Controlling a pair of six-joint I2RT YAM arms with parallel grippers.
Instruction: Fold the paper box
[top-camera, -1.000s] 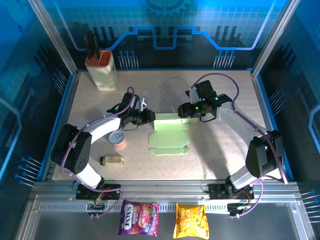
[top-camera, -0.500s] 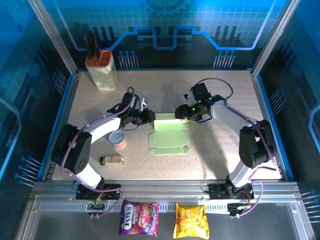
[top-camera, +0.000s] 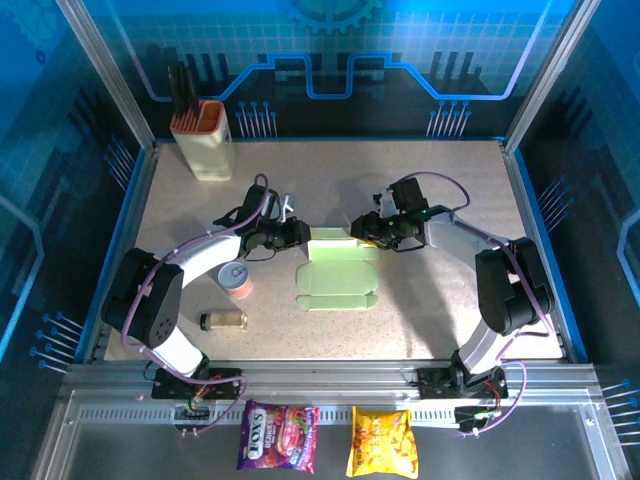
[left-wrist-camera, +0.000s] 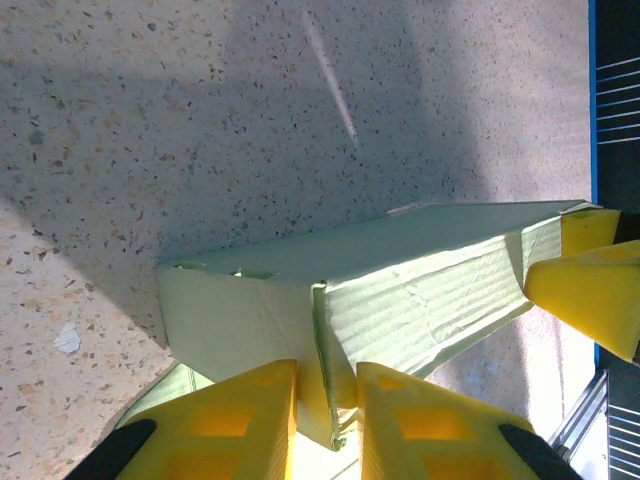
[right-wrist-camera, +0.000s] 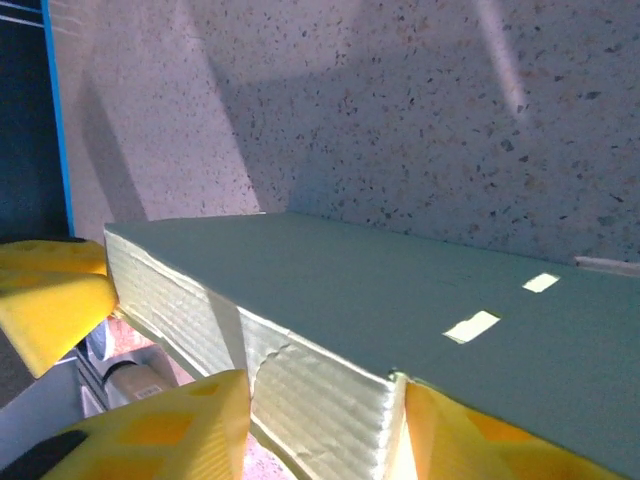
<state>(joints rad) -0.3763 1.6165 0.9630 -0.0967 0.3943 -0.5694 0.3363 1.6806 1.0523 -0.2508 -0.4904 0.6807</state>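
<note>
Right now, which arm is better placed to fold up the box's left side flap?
Left, probably. The left hand pinches the raised far wall of the box at its left end, next to that flap; the right hand grips the opposite end and must cross the sheet.

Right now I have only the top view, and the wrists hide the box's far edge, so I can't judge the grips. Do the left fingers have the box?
Observer: Yes. In the left wrist view, the left fingers are closed on the far flap of the box.
Operator: And the right?
Observer: The right fingers clamp the flap's other end, one on each side.
Operator: Is that flap lying flat?
Observer: No. It stands up off the table, bent along a crease.
</note>
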